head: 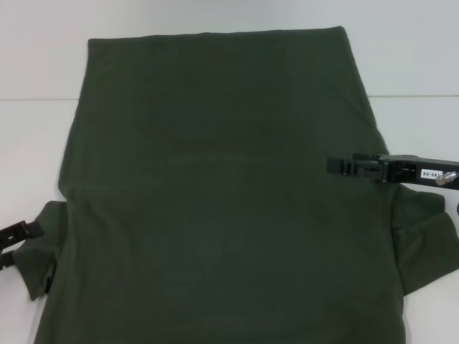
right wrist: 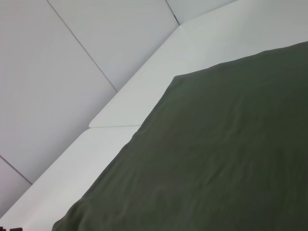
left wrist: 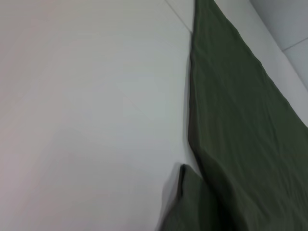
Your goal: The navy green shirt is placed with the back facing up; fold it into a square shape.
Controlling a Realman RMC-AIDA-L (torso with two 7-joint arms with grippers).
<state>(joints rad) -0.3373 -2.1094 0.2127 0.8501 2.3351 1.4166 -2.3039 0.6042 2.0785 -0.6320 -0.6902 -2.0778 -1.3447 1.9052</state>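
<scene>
Black metal of the right gripper (head: 343, 165) is seen over the shirt's (head: 215, 193) right edge, pointing inward across it; whether its fingers are apart cannot be told. The left gripper (head: 16, 240) is held just beside the shirt's left sleeve, its state likewise unclear. The shirt is spread flat on the white table (head: 43, 64), long axis running away from the robot, plain navy green side up, unfolded, sleeves out. The right arm is judged nearer.

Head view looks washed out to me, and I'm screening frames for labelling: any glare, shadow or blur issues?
Head view: the white table is overexposed, the navy green shirt dark with faint folds. Left wrist view: soft blur along the shirt's edge, slight shadow there. Right wrist view: even light.
</scene>
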